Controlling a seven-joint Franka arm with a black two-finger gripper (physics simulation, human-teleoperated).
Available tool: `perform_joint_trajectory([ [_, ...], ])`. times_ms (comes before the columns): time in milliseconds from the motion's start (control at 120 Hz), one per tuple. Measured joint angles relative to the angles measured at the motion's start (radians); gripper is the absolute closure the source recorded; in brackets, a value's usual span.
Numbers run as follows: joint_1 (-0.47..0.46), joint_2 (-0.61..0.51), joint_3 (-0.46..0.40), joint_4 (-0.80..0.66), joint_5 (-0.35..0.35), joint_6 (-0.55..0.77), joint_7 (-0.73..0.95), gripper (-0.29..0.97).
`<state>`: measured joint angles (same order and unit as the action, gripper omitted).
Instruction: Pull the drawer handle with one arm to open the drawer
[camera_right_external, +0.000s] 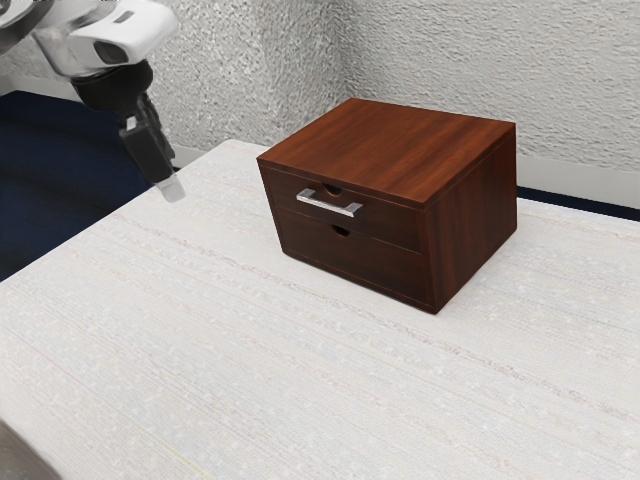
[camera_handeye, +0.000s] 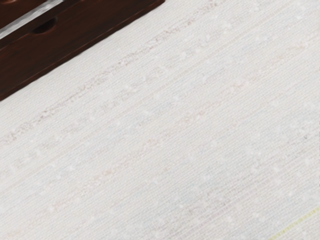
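Exterior view, starting at its left edge: the gripper hangs above the pale table, tilted toward the cabinet, and touches nothing. It is seen side-on, so I cannot tell whether the jaws are open or closed. The silver handle lies well ahead of the jaws and somewhat below them, across a stretch of bare tabletop. It sits on the upper drawer, which looks flush with the cabinet front, so the task appears not yet begun. The lower drawer beneath it has only a small notch. In the wrist view, the handle is a bright strip ahead of the jaws, off to one side, with the dark cabinet front below it. To do the approach well, the jaws should probably open before arriving, turn so they straddle the bar from above and below, and come in square to the drawer front. Once closed on the bar, the pull is best kept straight along the drawer's travel, since an angled tug might drag the whole cabinet.
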<state>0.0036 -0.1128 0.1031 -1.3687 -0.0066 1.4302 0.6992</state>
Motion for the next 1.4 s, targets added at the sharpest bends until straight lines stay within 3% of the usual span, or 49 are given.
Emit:
perform_joint_trajectory([
  [167,0.009,0.026,-0.001,-0.001,-0.010,-0.002,0.054,0.00],
  [283,-0.038,-0.007,-0.001,-0.006,-0.039,-0.028,0.083,0.00],
  [417,-0.181,-0.089,-0.003,-0.098,0.076,-0.029,0.186,0.00],
  [500,-0.176,-0.086,-0.020,-0.150,0.121,0.047,0.325,0.00],
  [575,-0.109,-0.057,-0.069,-0.154,0.130,0.125,0.460,0.00],
  [775,-0.003,0.088,-0.113,-0.103,0.068,0.303,0.774,0.01],
  [933,0.030,0.217,-0.103,0.014,0.053,0.370,0.968,0.18],
  [1033,0.077,0.268,-0.108,0.034,0.008,0.392,1.067,0.24],
  [1150,0.138,0.305,-0.111,0.034,-0.065,0.420,1.163,0.28],
  [1283,0.132,0.304,-0.105,-0.021,-0.191,0.511,1.250,0.30],
  [1400,0.139,0.323,-0.102,-0.029,-0.257,0.563,1.300,0.30],
])
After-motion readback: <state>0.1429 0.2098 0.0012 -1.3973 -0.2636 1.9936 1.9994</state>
